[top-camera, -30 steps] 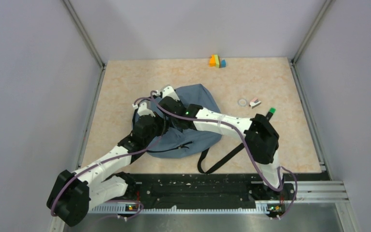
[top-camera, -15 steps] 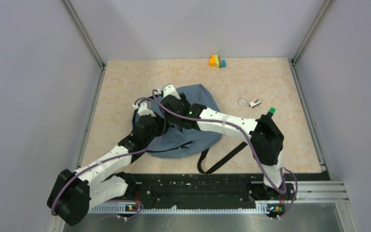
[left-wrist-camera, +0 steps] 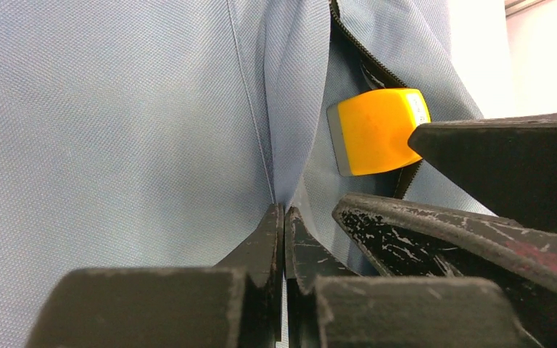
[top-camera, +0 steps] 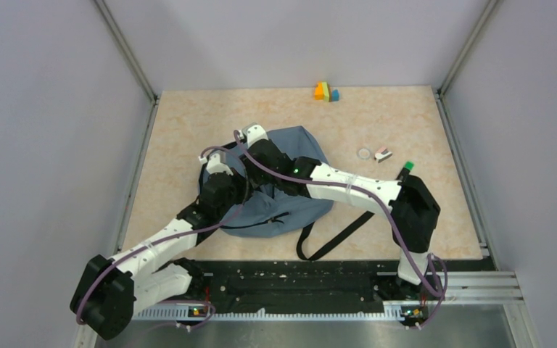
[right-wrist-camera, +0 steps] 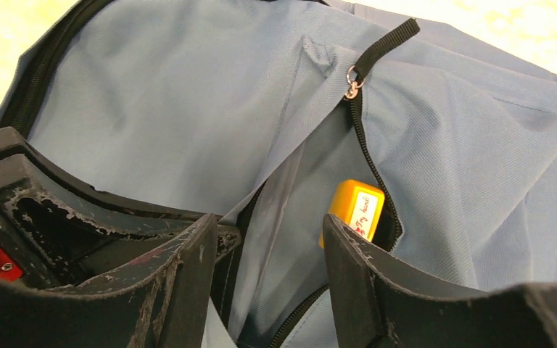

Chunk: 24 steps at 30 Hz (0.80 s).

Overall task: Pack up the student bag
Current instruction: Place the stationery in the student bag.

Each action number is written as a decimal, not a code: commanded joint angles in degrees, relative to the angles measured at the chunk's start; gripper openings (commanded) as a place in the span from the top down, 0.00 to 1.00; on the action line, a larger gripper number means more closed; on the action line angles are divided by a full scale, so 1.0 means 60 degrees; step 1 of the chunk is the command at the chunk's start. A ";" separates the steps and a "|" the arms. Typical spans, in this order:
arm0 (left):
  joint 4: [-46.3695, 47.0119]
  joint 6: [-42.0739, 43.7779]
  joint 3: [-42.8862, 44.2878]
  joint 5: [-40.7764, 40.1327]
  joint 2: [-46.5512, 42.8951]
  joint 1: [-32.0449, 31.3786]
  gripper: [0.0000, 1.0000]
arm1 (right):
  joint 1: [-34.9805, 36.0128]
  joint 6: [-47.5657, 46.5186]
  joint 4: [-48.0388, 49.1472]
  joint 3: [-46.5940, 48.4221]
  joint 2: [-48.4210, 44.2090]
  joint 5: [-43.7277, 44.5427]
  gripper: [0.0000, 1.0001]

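Note:
The student bag (top-camera: 290, 196), dusty-blue with dark zippers, lies flat in the middle of the table with both arms over its left part. My left gripper (left-wrist-camera: 284, 217) is shut on a fold of the bag's fabric beside a zipped opening. A yellow block (left-wrist-camera: 377, 130) with a white label sits in that opening (right-wrist-camera: 355, 210). My right gripper (right-wrist-camera: 268, 254) stands open just before the opening, loose fabric between its fingers (right-wrist-camera: 348, 268), and the block lies just beyond the right fingertip. The zipper pull (right-wrist-camera: 384, 43) lies farther up the bag.
Coloured blocks (top-camera: 326, 91) lie at the far edge. A small ring (top-camera: 363, 153), a pink-and-white piece (top-camera: 383, 154) and a green-tipped item (top-camera: 406, 167) lie right of the bag. The bag's black strap (top-camera: 326, 243) trails toward the near edge.
The right arm's elbow and forearm have swung to the right while its gripper stayed at the bag's opening. The left arm and the bag have not moved.

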 commanded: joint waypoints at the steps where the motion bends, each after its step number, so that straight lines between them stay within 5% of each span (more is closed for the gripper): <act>1: 0.0073 -0.0067 -0.0132 0.0054 -0.0260 0.0001 1.00 | 0.0003 0.0099 0.0399 0.0020 -0.0381 -0.0318 0.46; 13: 0.0071 -0.0060 -0.0145 -0.0007 -0.0302 -0.0003 1.00 | -0.0797 -0.0058 -0.0413 -0.0354 -0.1595 0.0300 0.36; 24: 0.0071 -0.0009 -0.0068 0.0051 -0.0258 0.0005 1.00 | -0.1287 0.0009 -0.0526 -0.0365 -0.0890 0.0111 0.56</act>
